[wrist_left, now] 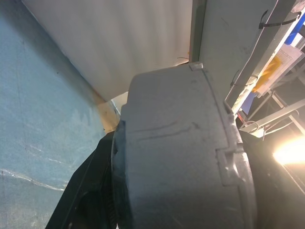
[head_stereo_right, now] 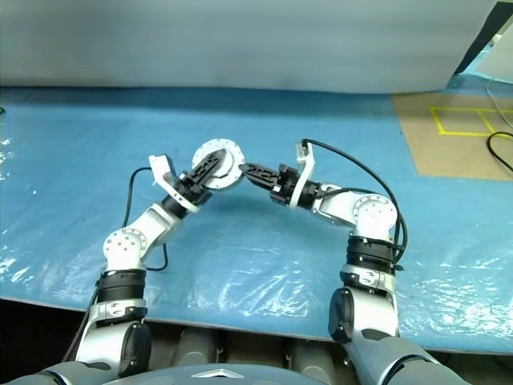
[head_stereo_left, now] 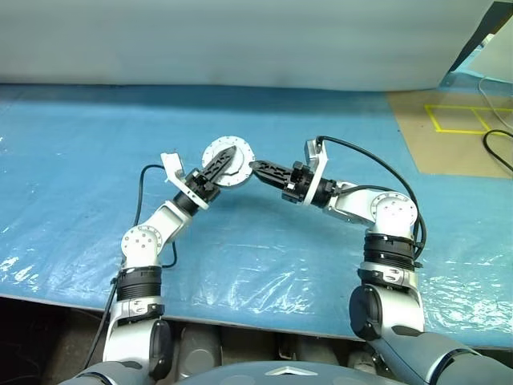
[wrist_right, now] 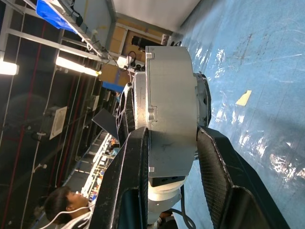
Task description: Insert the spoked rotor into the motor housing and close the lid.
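Both tools meet at the motor housing (head_stereo_left: 228, 164) above blue sheeting (head_stereo_left: 80, 176).

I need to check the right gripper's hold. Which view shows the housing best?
The right wrist view: the housing sits edge-on between the right gripper's two fingers. Both eye views show its round face, partly covered by the left gripper. The left wrist view shows its grey side close up.

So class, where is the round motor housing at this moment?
In the head views the motor housing is held up above the blue sheet, centre-left, between the left gripper and the right gripper.
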`<act>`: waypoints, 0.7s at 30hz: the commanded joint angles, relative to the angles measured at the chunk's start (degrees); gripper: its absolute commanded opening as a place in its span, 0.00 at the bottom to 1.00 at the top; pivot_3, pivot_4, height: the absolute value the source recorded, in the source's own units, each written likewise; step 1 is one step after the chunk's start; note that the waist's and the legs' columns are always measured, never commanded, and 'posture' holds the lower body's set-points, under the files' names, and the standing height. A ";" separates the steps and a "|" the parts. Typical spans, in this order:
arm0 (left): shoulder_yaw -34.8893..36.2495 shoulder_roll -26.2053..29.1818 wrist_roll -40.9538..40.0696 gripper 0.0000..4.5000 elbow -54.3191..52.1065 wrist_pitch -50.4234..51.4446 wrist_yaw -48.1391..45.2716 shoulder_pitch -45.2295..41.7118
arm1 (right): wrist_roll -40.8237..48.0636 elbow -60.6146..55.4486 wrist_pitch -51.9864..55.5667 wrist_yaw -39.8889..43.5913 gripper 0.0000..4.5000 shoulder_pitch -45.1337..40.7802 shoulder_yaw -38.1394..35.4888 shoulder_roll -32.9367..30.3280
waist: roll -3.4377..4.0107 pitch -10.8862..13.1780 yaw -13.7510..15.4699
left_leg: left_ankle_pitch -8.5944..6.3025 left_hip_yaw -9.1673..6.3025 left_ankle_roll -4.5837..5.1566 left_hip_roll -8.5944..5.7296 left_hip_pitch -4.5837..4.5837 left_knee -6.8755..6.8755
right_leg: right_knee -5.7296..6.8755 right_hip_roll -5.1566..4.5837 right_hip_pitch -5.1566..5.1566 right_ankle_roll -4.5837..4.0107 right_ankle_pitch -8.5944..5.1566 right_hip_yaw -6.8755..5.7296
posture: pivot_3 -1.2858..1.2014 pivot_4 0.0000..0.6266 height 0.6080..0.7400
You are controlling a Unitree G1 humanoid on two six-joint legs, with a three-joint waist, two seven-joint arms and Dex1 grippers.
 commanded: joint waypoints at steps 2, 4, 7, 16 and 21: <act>0.22 0.12 -0.45 0.60 -3.00 1.18 1.37 -0.12 | 3.86 -2.45 -0.34 1.88 0.26 -1.35 0.18 0.89 | 0.00 0.00 0.00 | 0.00 0.00 0.00 -0.01 0.00 0.00 | -0.01 -0.01 0.00 0.00 0.00 0.00 | 0.52 0.24 1.00; -0.03 0.31 -0.93 0.60 -3.30 2.05 1.78 -0.68 | 3.93 -2.38 -0.33 1.90 0.26 -1.34 0.18 0.93 | 0.00 0.00 0.02 | 0.00 0.00 0.00 0.00 -0.01 0.00 | 0.00 -0.01 0.00 0.00 0.00 -0.01 | 0.52 0.24 1.00; 0.95 -0.92 -2.50 0.59 -3.79 1.52 2.49 -1.52 | 3.92 -2.14 -0.41 1.91 0.26 -1.32 0.19 0.99 | 0.00 0.00 0.03 | 0.00 0.00 0.00 -0.02 -0.01 0.00 | -0.01 -0.03 0.00 0.00 0.00 -0.01 | 0.52 0.24 1.00; 0.26 -1.34 -0.78 0.59 -3.37 1.24 5.25 -3.09 | 0.23 -5.05 -6.21 5.79 0.33 0.40 3.23 0.16 | 0.00 0.00 -0.02 | 0.00 -0.02 0.01 -0.05 -0.04 0.00 | -0.02 -0.03 0.00 0.00 0.00 -0.01 | 0.52 0.24 1.00; 1.93 0.29 -1.61 0.59 -3.71 2.37 5.33 -2.35 | 2.04 -1.49 -4.77 2.75 0.60 -0.32 1.21 0.54 | -0.01 0.00 -0.10 | 0.00 -0.03 0.00 -0.05 -0.04 -0.01 | -0.01 -0.03 -0.01 0.00 0.00 -0.02 | 0.52 0.24 1.00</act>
